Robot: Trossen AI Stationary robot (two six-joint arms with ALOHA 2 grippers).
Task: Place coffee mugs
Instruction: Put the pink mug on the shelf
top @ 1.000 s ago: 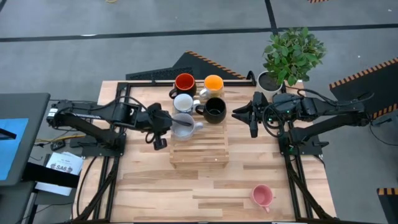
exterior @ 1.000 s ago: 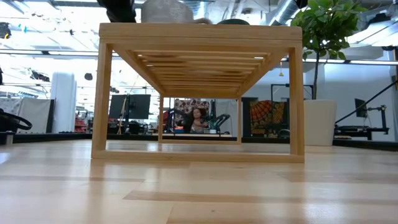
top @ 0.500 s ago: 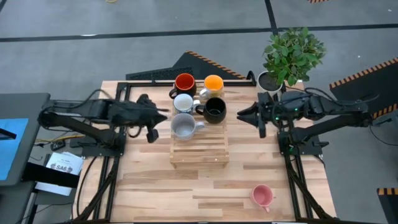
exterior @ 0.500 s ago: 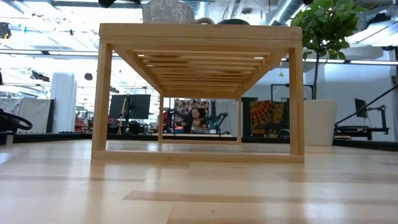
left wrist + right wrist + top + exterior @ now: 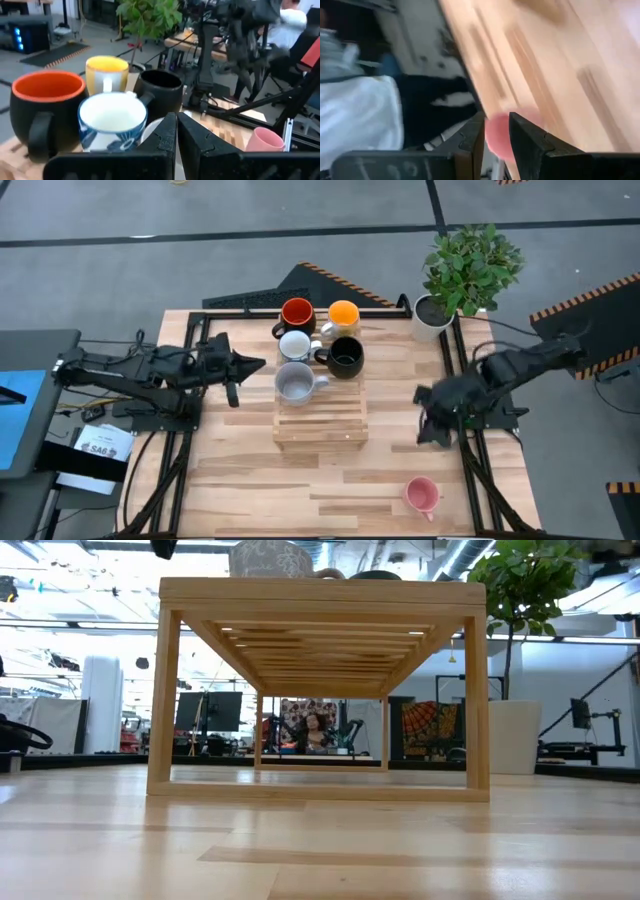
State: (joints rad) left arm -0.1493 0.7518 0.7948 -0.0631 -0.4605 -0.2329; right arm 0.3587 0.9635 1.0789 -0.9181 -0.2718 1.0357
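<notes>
Five mugs stand on the wooden rack (image 5: 320, 418): red-orange (image 5: 297, 312), yellow-orange (image 5: 343, 313), white (image 5: 294, 345), black (image 5: 346, 357) and grey (image 5: 294, 383). The pink mug (image 5: 420, 495) lies on the table near its near right corner. My left gripper (image 5: 258, 364) hovers left of the rack, shut, pointing at the mugs; in its wrist view the white mug (image 5: 112, 120) is closest. My right gripper (image 5: 422, 432) hangs over the table right of the rack, slightly open, with the pink mug (image 5: 500, 135) showing between its fingers, farther off.
A white plant pot (image 5: 432, 311) with a green plant stands at the table's far right corner. The rack (image 5: 320, 690) fills the table's middle. Bare wood lies in front of the rack and to its near left. A person's white sleeve (image 5: 292, 20) shows beyond the table.
My left gripper has drawn back from the grey mug toward the table's left edge; the mug stays standing on the rack. My right gripper has swung from beside the black mug toward the near edge and down, closer to the pink mug.
</notes>
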